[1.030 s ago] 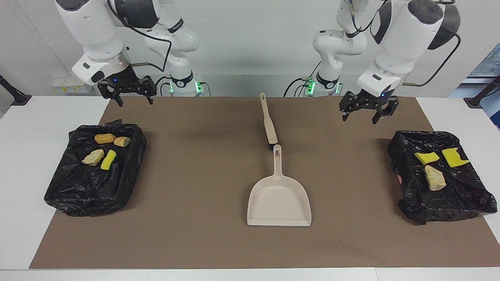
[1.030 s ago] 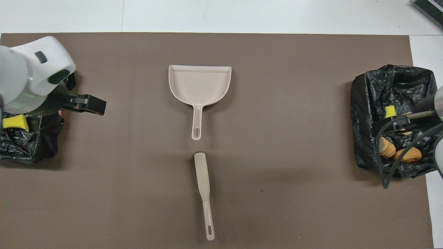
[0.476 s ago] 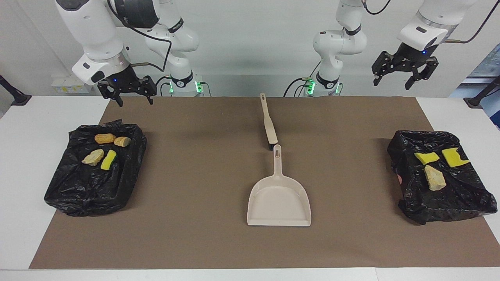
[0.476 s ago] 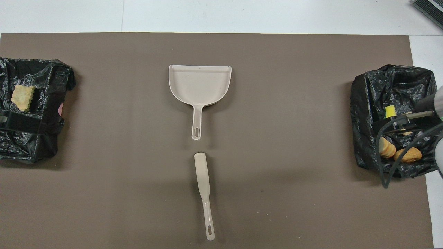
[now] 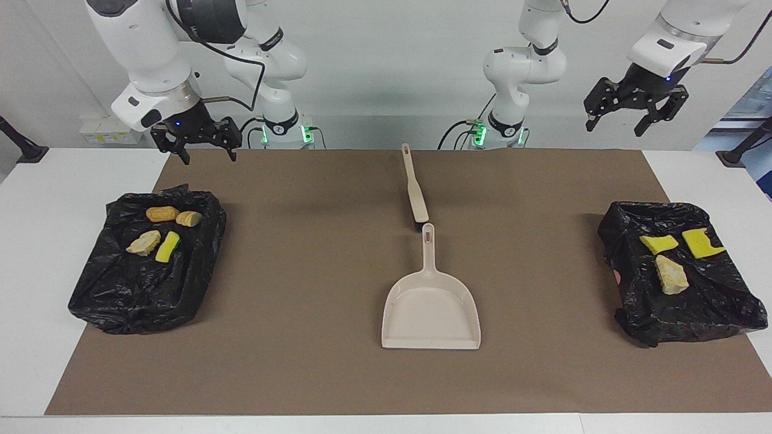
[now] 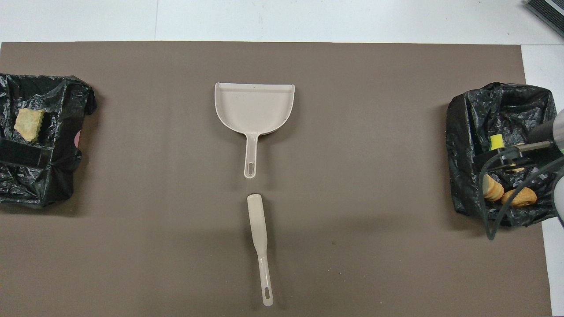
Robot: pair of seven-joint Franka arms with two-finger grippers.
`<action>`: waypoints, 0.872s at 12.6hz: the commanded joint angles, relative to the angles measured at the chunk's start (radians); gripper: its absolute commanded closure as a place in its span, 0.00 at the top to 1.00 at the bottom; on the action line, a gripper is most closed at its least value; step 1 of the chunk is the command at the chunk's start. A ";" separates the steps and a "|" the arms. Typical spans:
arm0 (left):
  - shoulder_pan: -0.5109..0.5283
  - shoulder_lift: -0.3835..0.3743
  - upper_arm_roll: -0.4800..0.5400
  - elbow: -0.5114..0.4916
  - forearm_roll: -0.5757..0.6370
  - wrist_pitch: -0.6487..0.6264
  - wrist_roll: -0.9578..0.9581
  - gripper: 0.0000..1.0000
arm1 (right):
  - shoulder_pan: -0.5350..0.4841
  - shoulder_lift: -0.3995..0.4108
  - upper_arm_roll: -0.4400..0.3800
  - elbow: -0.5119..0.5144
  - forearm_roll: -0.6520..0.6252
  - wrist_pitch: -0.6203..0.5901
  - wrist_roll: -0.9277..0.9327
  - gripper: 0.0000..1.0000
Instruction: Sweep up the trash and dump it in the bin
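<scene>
Trash (image 5: 158,231) in black bins; left gripper (image 5: 633,114), right gripper (image 5: 196,144) raised above, open, empty.

1. A plain white wall (image 5: 386,60) fills the upper part of the facing view.
2. A white table (image 5: 60,181) spans the frame, covered mid-frame by a flat brown rectangular mat (image 5: 301,271).
3. A bluish window (image 5: 751,102) shows at the right edge.

In the overhead view the black-lined bin (image 6: 66,185) at the left arm's end of the mat is cut by the picture's edge, and a dark bar crosses it; at the right arm's end, cables (image 6: 506,176) and the arm's body cover part of the trash (image 6: 520,197) in the other bin (image 6: 498,105).
</scene>
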 commanded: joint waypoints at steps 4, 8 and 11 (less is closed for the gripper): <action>0.014 -0.023 -0.003 -0.084 -0.005 0.071 0.004 1.00 | -0.012 -0.025 0.006 -0.030 0.012 0.025 0.018 1.00; 0.021 -0.025 -0.003 -0.102 -0.004 0.085 0.004 1.00 | -0.012 -0.025 0.006 -0.030 0.012 0.025 0.018 1.00; 0.021 -0.025 -0.003 -0.102 -0.004 0.085 0.005 1.00 | -0.012 -0.025 0.006 -0.030 0.012 0.025 0.018 1.00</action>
